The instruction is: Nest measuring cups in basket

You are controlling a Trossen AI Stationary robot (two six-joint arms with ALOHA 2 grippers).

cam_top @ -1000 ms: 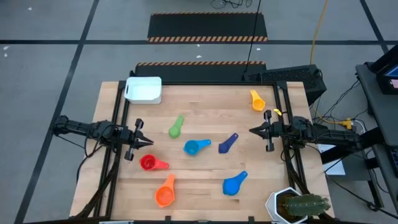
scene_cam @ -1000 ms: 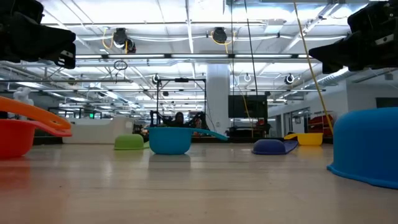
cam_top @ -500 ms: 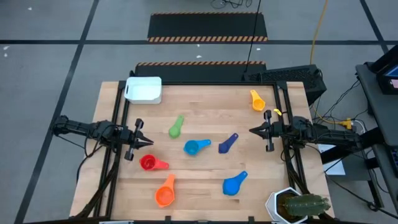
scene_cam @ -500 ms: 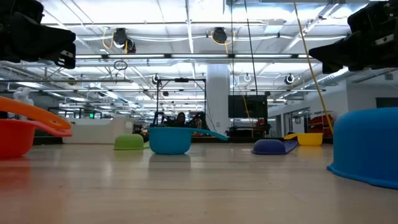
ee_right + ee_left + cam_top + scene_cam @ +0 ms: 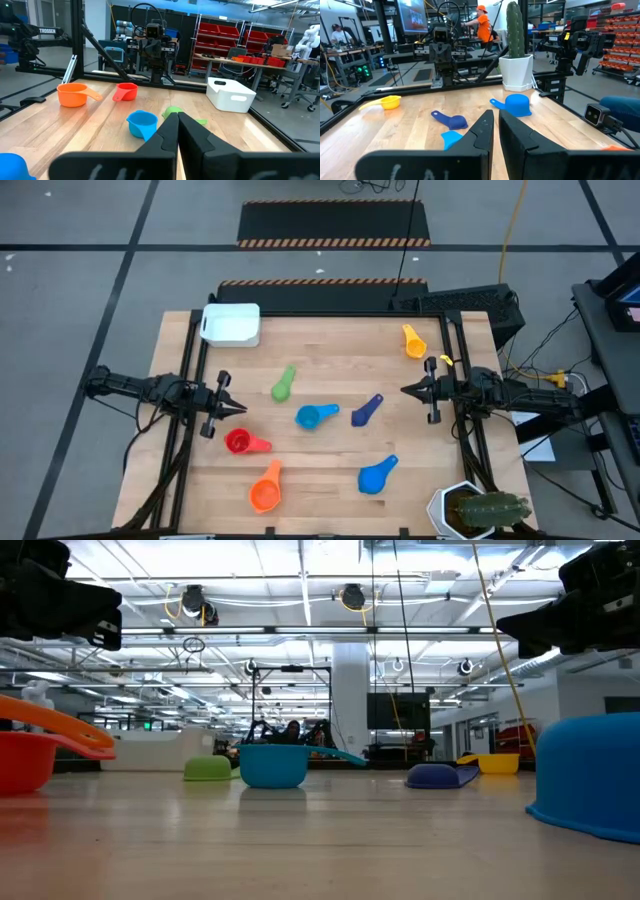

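Several measuring cups lie apart on the wooden table, some upright and some upside down: yellow [image 5: 414, 340], green [image 5: 283, 384], light blue [image 5: 317, 416], navy [image 5: 366, 410], red [image 5: 244, 442], orange [image 5: 265, 488] and blue [image 5: 377, 475]. The white basket [image 5: 231, 324] stands at the far left corner. My left gripper [image 5: 243, 408] hovers shut at the left side, pointing right, just above the red cup. My right gripper [image 5: 404, 390] hovers shut at the right side, pointing left, near the navy cup. Neither touches anything.
A white hexagonal pot with a cactus [image 5: 478, 510] stands at the near right corner. Black frame rails [image 5: 195, 370] run along the table's left and right sides. Bare wood lies between the cups in the middle [image 5: 330, 360].
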